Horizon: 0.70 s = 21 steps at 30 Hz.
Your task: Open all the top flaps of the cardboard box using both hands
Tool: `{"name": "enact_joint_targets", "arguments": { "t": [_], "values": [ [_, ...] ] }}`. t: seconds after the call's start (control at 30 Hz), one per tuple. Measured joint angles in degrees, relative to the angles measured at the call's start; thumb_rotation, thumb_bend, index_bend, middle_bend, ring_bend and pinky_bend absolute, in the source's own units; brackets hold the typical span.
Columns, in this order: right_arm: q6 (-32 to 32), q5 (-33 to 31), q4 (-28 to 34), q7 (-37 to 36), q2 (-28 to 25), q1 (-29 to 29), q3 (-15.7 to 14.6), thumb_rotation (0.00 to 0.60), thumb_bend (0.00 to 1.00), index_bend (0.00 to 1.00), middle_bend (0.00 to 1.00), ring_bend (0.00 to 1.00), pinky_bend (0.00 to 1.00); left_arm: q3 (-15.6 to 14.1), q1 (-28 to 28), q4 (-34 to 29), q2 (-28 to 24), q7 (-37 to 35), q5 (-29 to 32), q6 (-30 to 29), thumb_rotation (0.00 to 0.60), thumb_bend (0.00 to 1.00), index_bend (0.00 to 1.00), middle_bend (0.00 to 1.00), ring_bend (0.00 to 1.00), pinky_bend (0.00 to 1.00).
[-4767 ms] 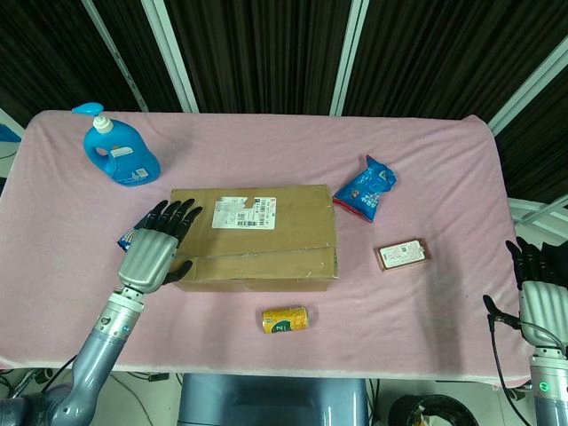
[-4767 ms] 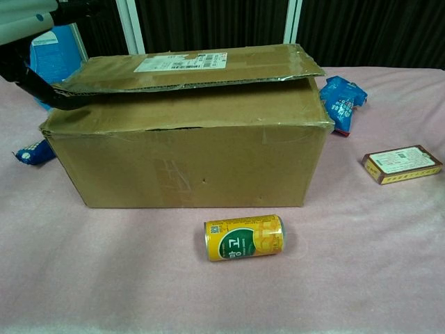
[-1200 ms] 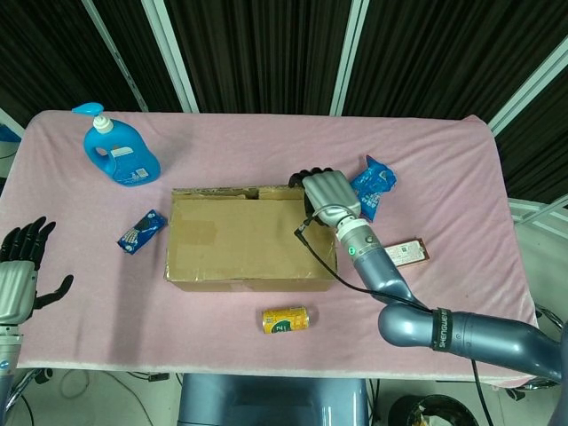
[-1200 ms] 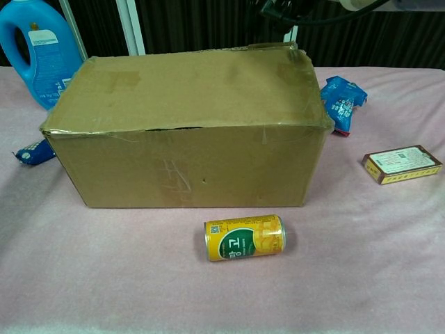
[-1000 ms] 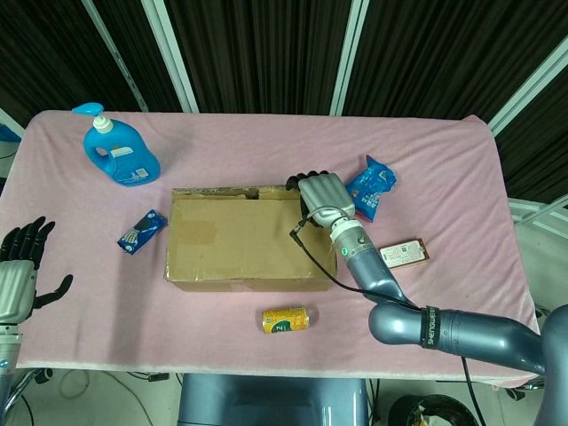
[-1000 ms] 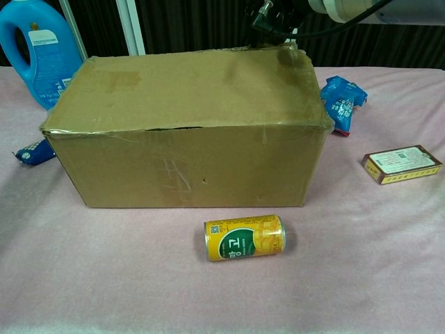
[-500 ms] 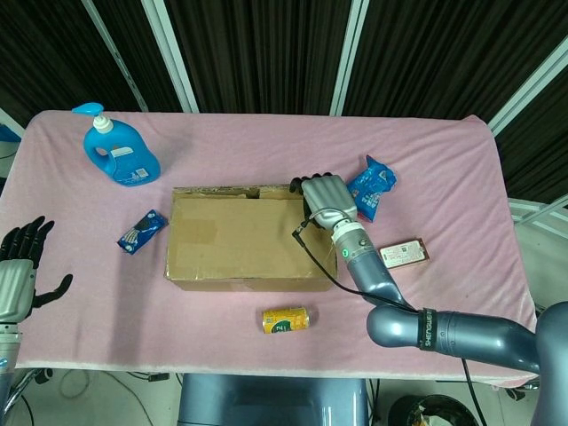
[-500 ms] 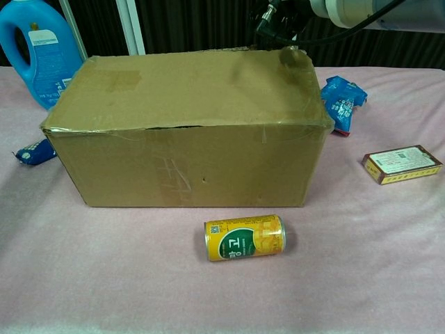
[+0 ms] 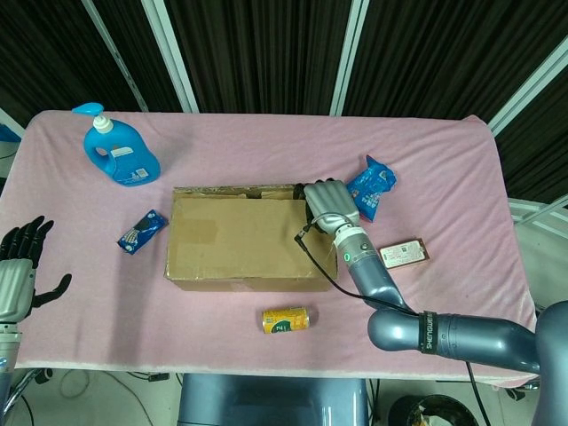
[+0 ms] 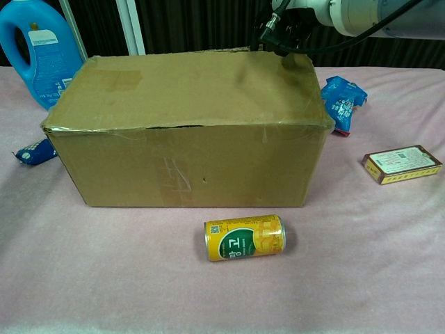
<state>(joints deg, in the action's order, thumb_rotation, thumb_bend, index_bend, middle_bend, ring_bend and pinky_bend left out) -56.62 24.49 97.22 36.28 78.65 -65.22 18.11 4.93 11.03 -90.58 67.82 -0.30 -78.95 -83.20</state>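
The cardboard box [image 9: 248, 241] [image 10: 188, 136] stands mid-table with its plain top flap [image 10: 188, 87] lying flat over the opening. My right hand [image 9: 329, 204] [image 10: 281, 31] sits on the flap's far right corner, and its fingers curl down over the far edge. What lies under the fingertips is hidden. My left hand [image 9: 18, 273] hangs well left of the box, over the table's near left part. Its fingers are spread and it holds nothing. The chest view does not show it.
A blue detergent bottle [image 9: 120, 151] [image 10: 35, 52] stands back left and a small blue packet [image 9: 142, 231] lies left of the box. A blue snack bag [image 9: 373, 188] and a brown carton [image 9: 404, 254] lie to the right. A yellow can [image 9: 285, 319] [image 10: 244, 237] lies in front.
My right hand has moved across to the flap's far right corner and its fingers now bend over the edge. The flap stays flat and the left hand has moved away to the left.
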Motion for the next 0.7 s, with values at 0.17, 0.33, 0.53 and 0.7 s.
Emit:
{"name": "enact_joint_targets", "arguments": {
  "t": [0.17,0.33,0.53,0.7],
  "values": [
    [-0.5,-0.7,0.0,0.1,0.2,-0.3,-0.3,0.600,1.00,0.37,0.54,0.53,0.42,0.2,-0.1,-0.2,-0.1,-0.2,0.2,0.4,0.600,0.26,0.00,0.00,0.00,0.00],
    [-1.5,-0.2,0.2,-0.8,0.5,-0.5,0.6,0.600,1.00,0.35,0.55,0.57,0.43,0.4,-0.1,-0.2,-0.1,-0.3,0.3,0.7,0.600,0.26,0.00,0.00,0.00,0.00],
    [-2.1,-2.3,1.9,-3.7,0.3,-0.5,3.5,0.600,1.00,0.29,0.54,0.57,0.43,0.7,-0.2,-0.3,-0.1,-0.6,0.3,0.8,0.600,0.26,0.00,0.00,0.00,0.00],
    [-2.0,-8.1,4.7,-7.0,-0.7,-0.5,7.5,0.600,1.00,0.26,0.54,0.57,0.43,0.8,-0.2,-0.2,0.0,-0.6,0.1,0.8,0.600,0.26,0.00,0.00,0.00,0.00]
  ]
}}
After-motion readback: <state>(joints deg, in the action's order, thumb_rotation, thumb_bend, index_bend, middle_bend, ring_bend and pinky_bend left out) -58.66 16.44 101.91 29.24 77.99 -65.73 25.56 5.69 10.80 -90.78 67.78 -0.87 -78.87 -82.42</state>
